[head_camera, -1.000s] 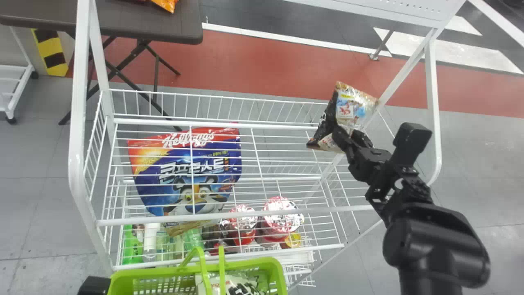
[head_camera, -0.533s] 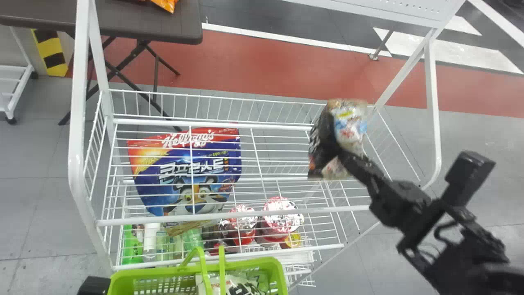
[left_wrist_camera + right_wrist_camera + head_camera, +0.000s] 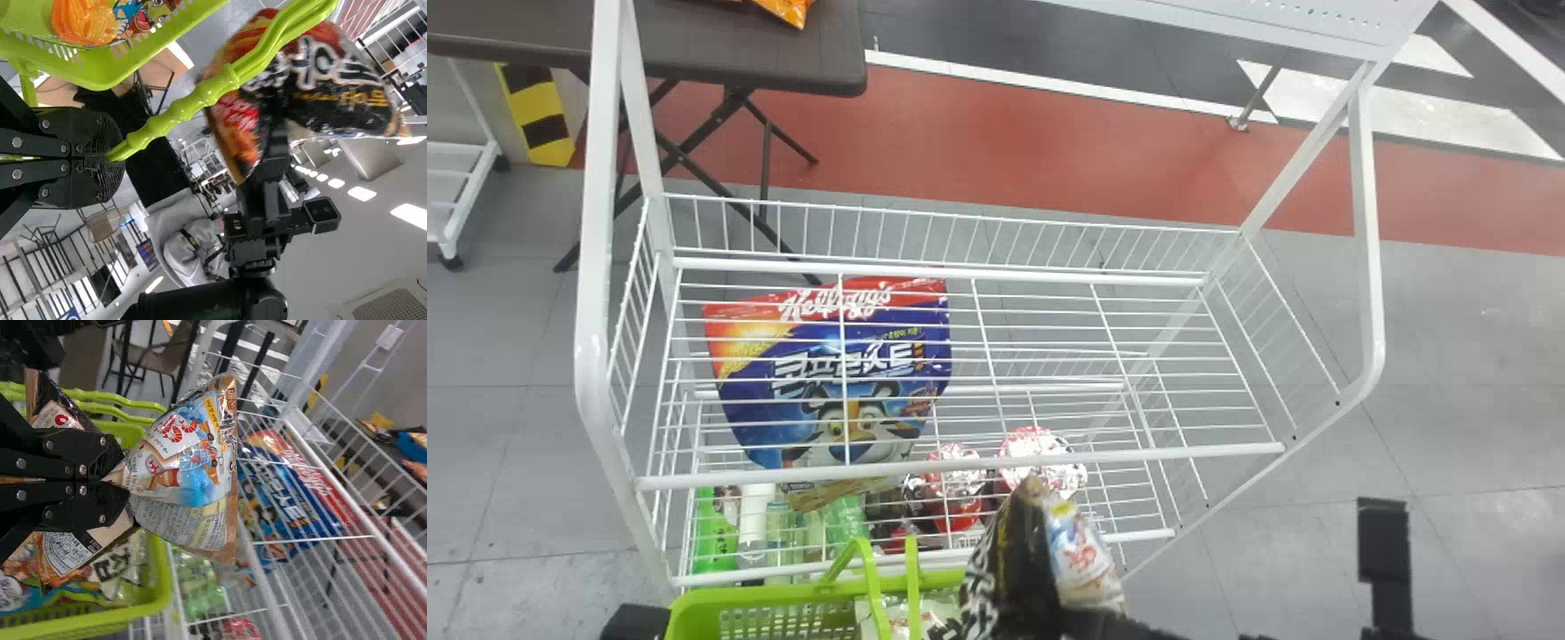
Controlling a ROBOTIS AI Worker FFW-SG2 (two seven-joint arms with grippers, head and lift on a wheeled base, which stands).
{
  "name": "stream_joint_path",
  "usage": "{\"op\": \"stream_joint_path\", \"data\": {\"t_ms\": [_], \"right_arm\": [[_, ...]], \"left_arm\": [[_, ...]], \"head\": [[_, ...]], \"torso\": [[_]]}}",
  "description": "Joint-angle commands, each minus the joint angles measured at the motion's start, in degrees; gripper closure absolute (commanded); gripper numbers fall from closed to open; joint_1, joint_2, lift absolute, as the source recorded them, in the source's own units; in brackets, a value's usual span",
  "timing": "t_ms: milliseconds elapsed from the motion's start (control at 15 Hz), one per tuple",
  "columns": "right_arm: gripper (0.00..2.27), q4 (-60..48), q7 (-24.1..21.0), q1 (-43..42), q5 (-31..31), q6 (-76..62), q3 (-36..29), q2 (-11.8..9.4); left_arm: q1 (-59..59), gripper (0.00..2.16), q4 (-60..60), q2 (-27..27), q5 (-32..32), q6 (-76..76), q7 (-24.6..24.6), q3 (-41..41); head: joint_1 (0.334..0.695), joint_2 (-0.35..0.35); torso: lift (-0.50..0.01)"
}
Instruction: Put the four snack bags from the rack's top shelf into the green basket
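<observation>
Over the right part of the green basket (image 3: 694,613), at its far rim, my right gripper (image 3: 1072,622) holds a black-and-white snack bag (image 3: 1049,569). The right wrist view shows that gripper (image 3: 120,477) pinching the middle of the snack bag (image 3: 193,473), which flares out on both sides. At the basket's left stands my left gripper (image 3: 636,620), parked; in the left wrist view the left gripper (image 3: 113,157) is closed around the green handle (image 3: 220,90). Several bags (image 3: 63,557) lie inside the basket.
Behind the basket stands the white wire rack (image 3: 960,467). Beneath its top wires are a blue-and-red bag (image 3: 827,373), red-lidded cups (image 3: 956,484) and bottles (image 3: 756,524). A dark table (image 3: 738,44) stands behind the rack at the left.
The right gripper has carried the snack bag from over the rack's right side toward me and to the left, down to the basket. The basket and left arm have hardly moved.
</observation>
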Motion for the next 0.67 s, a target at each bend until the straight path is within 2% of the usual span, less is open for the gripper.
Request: {"op": "stream_joint_path", "data": {"t_ms": [0, 133, 333, 467, 600], "right_arm": [[2.13, 2.51, 0.13, 1.45, 1.86, 0.38, 4.05, 0.23], [2.13, 6.46, -0.05, 1.71, 3.18, 0.38, 8.36, 0.00], [2.13, 9.45, -0.84, 2.24, 8.10, 0.38, 15.83, -2.11], [2.13, 9.36, -4.26, 3.12, 11.53, 0.38, 19.26, -3.08], [2.13, 8.40, -7.16, 3.47, 15.13, 0.38, 20.49, -3.16]], "left_arm": [[0.00, 2.11, -0.02, -0.02, 0.00, 0.00, -0.01, -0.15], [0.09, 2.11, -0.10, -0.02, -0.09, 0.00, -0.01, -0.15], [0.09, 2.11, -0.10, -0.11, -0.18, 0.00, -0.01, -0.06], [0.09, 2.11, -0.10, -0.11, -0.18, 0.00, -0.01, -0.06], [0.18, 2.11, -0.10, -0.11, -0.18, 0.00, -0.01, -0.06]], "head": [[0.695, -0.350], [0.695, -0.350], [0.695, -0.350], [0.695, -0.350], [0.695, -0.350]], "torso": [[0.000], [0.000], [0.000], [0.000], [0.000]]}}
